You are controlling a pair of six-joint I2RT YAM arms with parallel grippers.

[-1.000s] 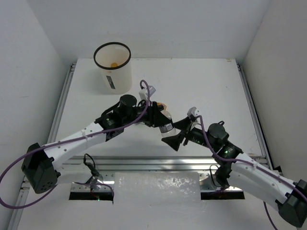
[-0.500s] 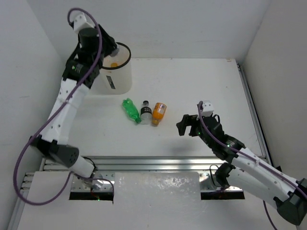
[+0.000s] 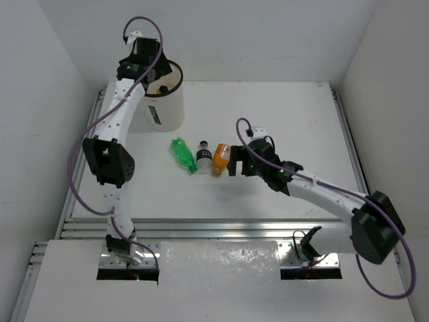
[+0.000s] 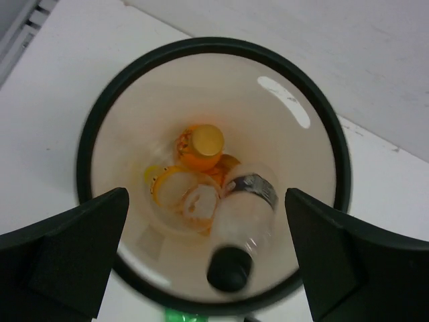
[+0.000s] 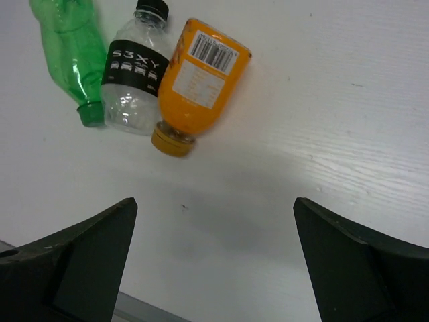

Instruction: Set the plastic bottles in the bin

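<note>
The bin (image 3: 167,111) stands at the back left of the table, white with a black rim (image 4: 214,43). My left gripper (image 3: 149,72) hangs open straight above its mouth (image 4: 207,194). Inside lie orange bottles (image 4: 200,144), and a clear bottle with a dark cap (image 4: 242,225) shows blurred, free of my fingers. On the table lie three plastic bottles side by side: green (image 3: 182,154) (image 5: 70,54), clear with a dark label (image 3: 204,156) (image 5: 137,70), and orange (image 3: 222,159) (image 5: 200,80). My right gripper (image 3: 236,163) (image 5: 214,201) is open just right of the orange one, holding nothing.
White walls close in the table on the left, back and right. Metal rails (image 3: 84,161) run along the table's left and right sides and near edge. A sheet of bubble wrap (image 3: 218,265) lies between the arm bases.
My left arm swung from the table's middle to above the bin and opened, letting the clear bottle go. My right gripper moved left toward the orange bottle on the table.
</note>
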